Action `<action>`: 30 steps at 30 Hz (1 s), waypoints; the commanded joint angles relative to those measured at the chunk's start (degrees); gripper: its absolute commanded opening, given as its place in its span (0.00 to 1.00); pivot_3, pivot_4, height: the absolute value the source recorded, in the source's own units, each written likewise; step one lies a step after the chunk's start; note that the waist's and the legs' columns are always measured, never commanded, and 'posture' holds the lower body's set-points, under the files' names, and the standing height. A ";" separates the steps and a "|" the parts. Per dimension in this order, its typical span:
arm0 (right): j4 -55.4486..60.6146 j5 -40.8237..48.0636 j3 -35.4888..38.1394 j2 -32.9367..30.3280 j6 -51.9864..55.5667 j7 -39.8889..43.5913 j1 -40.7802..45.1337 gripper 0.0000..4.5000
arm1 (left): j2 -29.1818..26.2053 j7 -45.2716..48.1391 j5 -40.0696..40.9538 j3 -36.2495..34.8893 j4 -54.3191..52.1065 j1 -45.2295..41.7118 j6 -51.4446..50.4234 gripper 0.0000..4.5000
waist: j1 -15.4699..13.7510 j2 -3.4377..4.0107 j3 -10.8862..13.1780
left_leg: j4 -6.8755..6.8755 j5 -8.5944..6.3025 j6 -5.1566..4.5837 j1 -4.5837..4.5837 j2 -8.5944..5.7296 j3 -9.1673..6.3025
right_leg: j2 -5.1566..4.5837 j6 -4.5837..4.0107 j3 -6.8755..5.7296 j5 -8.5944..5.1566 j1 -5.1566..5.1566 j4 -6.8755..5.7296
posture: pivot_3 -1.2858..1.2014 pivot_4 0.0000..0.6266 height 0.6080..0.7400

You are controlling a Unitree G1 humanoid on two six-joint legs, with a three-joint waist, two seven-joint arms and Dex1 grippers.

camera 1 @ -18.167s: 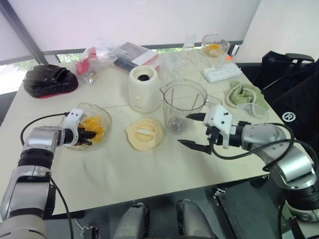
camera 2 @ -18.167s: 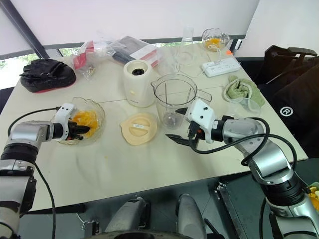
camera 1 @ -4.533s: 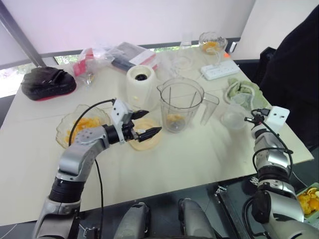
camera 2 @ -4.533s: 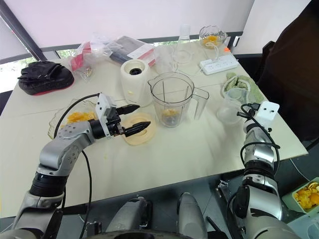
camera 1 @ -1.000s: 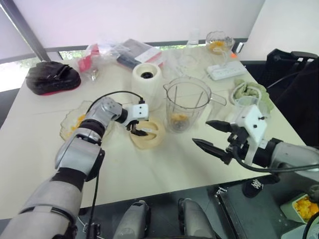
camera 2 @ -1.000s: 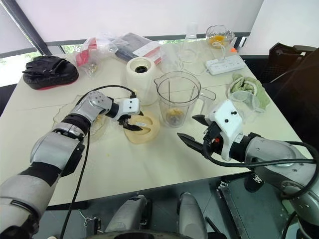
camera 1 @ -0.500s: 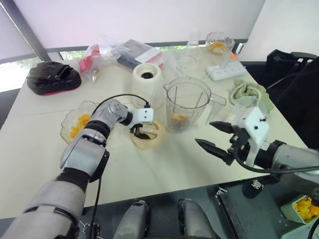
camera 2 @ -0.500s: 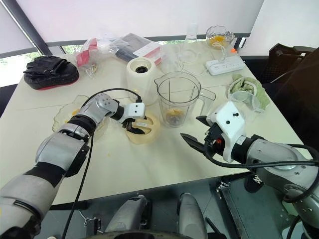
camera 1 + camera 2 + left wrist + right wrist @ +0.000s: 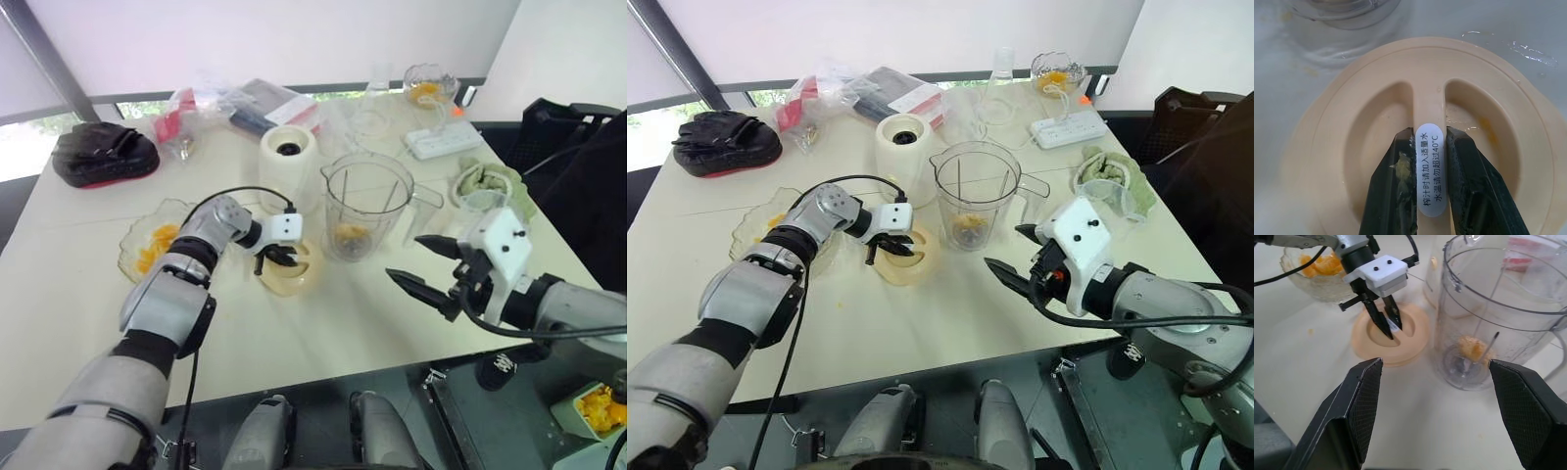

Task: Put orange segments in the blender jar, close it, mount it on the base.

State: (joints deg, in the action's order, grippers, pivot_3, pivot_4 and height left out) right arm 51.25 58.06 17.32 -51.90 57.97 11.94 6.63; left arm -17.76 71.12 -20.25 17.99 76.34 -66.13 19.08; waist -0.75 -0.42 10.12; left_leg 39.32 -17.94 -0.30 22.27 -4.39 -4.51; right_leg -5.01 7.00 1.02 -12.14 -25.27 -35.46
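The cream blender lid lies on the table to the left of the clear jar. My left gripper is shut on the lid's central handle ridge, one black finger on each side of its labelled strip. A few orange segments rest on the jar's bottom by the blade. The cream motor base stands behind the lid. A glass bowl of orange segments sits to the lid's left. My right gripper hovers open to the right of the jar, holding nothing.
A plastic cup and a bowl with a green cloth stand right of the jar. A power strip and a second glass bowl of orange lie at the back right, plastic bags and a black bag at the back left.
My left gripper has moved across to the lid and its fingers have come together on the handle ridge. The right gripper has hardly moved and stays open.
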 commanded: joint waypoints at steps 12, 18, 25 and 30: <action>-3.99 -22.66 -11.07 18.16 -3.67 -18.77 -1.83 0.80 | -7.04 10.38 13.35 -11.61 -9.38 -0.67 -3.91 0.06 | 0.10 -0.06 0.00 | 0.07 0.00 0.01 0.03 -0.04 -0.01 | -0.01 0.00 0.02 0.00 -0.13 -0.47 | 0.52 0.24 1.00; -9.16 -30.41 -12.92 24.17 -4.93 -22.02 0.41 0.80 | -8.68 10.25 15.44 -12.11 -14.35 1.21 -6.73 0.06 | 0.32 -0.05 -0.01 | 0.09 0.01 0.01 0.02 -0.06 -0.01 | 0.00 0.00 0.05 0.00 -0.18 -0.58 | 0.52 0.24 1.00; -14.18 -34.13 -12.96 29.71 -7.29 -20.22 3.31 0.80 | -10.62 11.03 17.82 -12.47 -19.98 2.67 -10.06 0.06 | 0.56 -0.04 -0.01 | 0.08 0.01 0.02 0.01 -0.06 -0.03 | 0.01 0.00 0.06 0.00 -0.19 -0.61 | 0.52 0.24 1.00; -19.64 -38.42 -14.63 32.06 -11.27 -19.08 6.06 0.80 | -12.14 10.09 18.59 -12.14 -22.54 4.09 -11.47 0.06 | 1.02 -0.03 -0.01 | 0.08 0.01 0.02 0.00 -0.06 -0.04 | 0.02 0.00 0.05 0.00 -0.19 -0.61 | 0.52 0.24 1.00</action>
State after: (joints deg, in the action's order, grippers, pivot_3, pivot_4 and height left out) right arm 31.56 21.21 2.69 -20.31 49.13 -7.37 11.71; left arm -29.17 81.48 -3.07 7.07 55.75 -62.24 7.83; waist 0.27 -0.46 10.11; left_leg 39.41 -17.92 -0.26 22.27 -4.45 -4.55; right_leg -4.99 7.00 1.07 -12.14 -25.46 -36.08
